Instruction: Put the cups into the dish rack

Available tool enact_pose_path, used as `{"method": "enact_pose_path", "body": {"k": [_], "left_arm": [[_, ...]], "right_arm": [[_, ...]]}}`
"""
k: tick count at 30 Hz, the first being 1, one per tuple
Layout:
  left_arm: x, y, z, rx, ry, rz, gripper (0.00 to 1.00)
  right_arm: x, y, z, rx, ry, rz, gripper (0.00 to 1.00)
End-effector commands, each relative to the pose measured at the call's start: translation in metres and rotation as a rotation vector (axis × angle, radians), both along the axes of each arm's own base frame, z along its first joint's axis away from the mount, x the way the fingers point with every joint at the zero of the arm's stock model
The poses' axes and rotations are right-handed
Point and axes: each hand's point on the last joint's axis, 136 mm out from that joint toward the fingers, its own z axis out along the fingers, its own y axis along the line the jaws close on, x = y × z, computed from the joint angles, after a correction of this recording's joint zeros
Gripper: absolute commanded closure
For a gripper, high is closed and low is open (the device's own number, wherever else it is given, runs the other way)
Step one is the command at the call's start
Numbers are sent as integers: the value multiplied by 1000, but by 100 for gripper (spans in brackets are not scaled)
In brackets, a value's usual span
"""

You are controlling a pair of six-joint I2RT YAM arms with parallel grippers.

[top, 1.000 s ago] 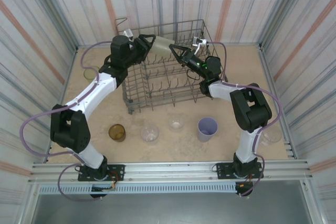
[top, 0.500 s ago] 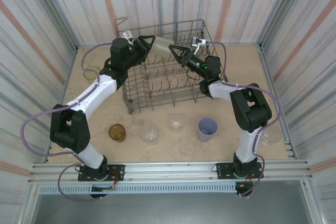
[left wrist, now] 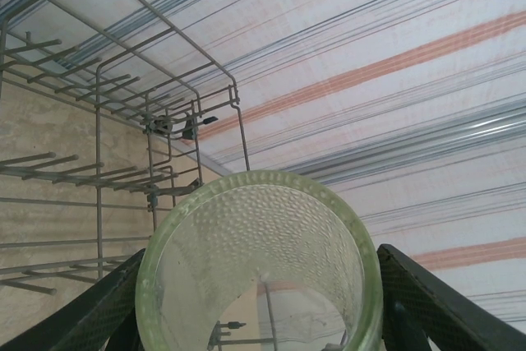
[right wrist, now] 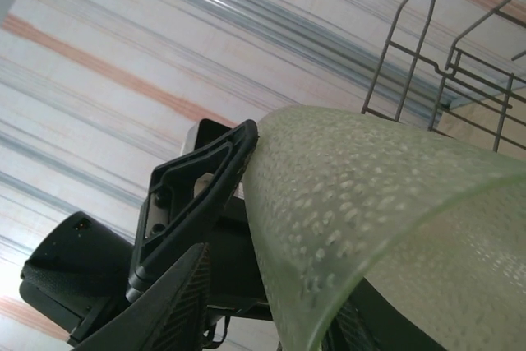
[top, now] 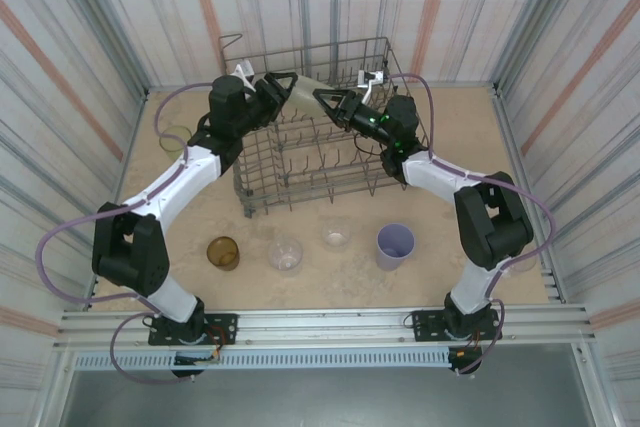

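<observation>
left wrist: left gripper (left wrist: 255, 318) clamps the yellow-green cup (left wrist: 246, 228); whether right gripper (top: 328, 102) grips it is hidden.

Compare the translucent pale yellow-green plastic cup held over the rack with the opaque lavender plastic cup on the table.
The yellow-green cup is see-through; the lavender cup is solid-coloured. The yellow-green one lies sideways in the air between the left fingers; the lavender one stands upright on the table. Neither is loaded in the grey wire dish rack.

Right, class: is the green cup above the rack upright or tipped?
Tipped: the green cup lies sideways over the dish rack, mouth facing away from the left gripper holding it.
</observation>
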Motion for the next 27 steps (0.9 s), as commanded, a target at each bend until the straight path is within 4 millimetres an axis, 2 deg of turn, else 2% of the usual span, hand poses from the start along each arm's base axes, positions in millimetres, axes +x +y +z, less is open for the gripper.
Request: {"method": "enact_pose_path", "body": {"k": [1, 3, 6, 15, 23, 27], "left_arm": [[-11, 8, 33, -1, -100, -1, 74], [-11, 11, 35, 6, -109, 7, 75], [-11, 12, 40, 7, -121, 7, 77], [-9, 16, 54, 35, -156, 23, 82], [0, 21, 72, 128, -211, 52, 83], [9, 22, 72, 194, -232, 71, 83]], "right_arm": [[-5, 1, 3, -59, -7, 7, 60], [-5, 1, 0, -69, 14, 6, 59], [-6, -1, -2, -105, -1, -5, 47], [-17, -15, -4, -190, 16, -47, 32], [-28, -48, -18, -360, 50, -135, 21], [-32, -68, -27, -433, 79, -188, 18]]}}
